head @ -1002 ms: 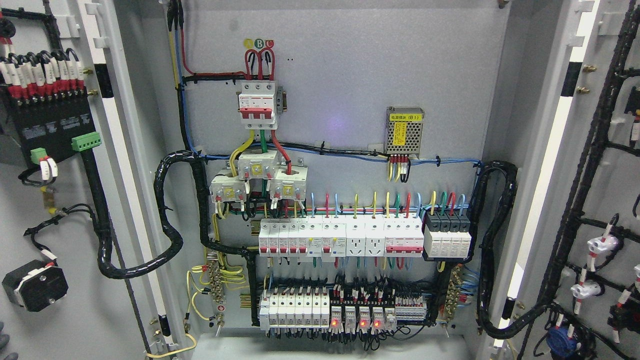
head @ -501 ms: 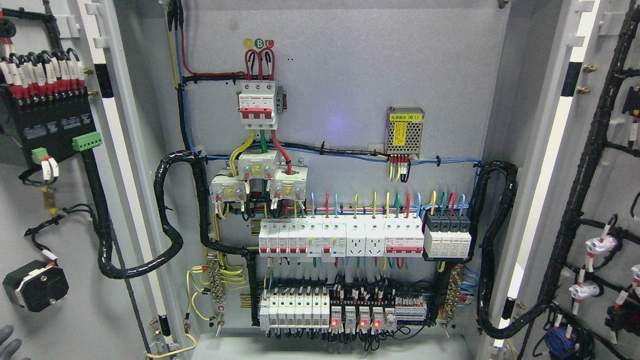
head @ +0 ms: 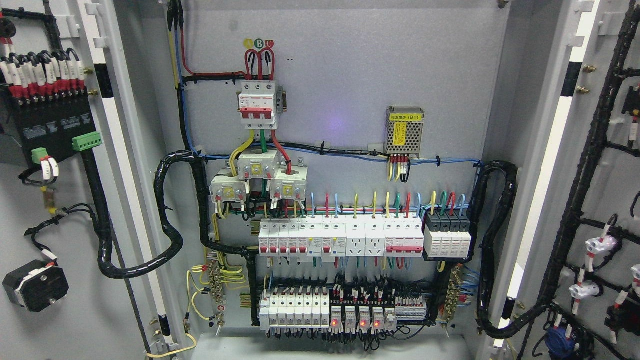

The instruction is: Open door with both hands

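An electrical cabinet stands with both doors swung wide. The left door [head: 65,310] shows its inner face at the picture's left, with a black terminal block [head: 47,125] and a black lock box [head: 35,285] on it. At the right, the right door [head: 615,200] also shows its inner face, laced with black cable looms and small white fittings. Between the doors lies the grey back panel [head: 350,75]. Neither of my hands appears anywhere in the head view.
The panel carries a red and white main breaker [head: 257,106], a small metal power supply [head: 405,130], a row of white breakers [head: 340,239] and lower relays with red lamps [head: 355,317]. Thick black cable looms [head: 167,215] run from each door into the cabinet.
A grey fingertip that showed at the bottom left corner has dropped out of view. The doors and the cabinet look the same.
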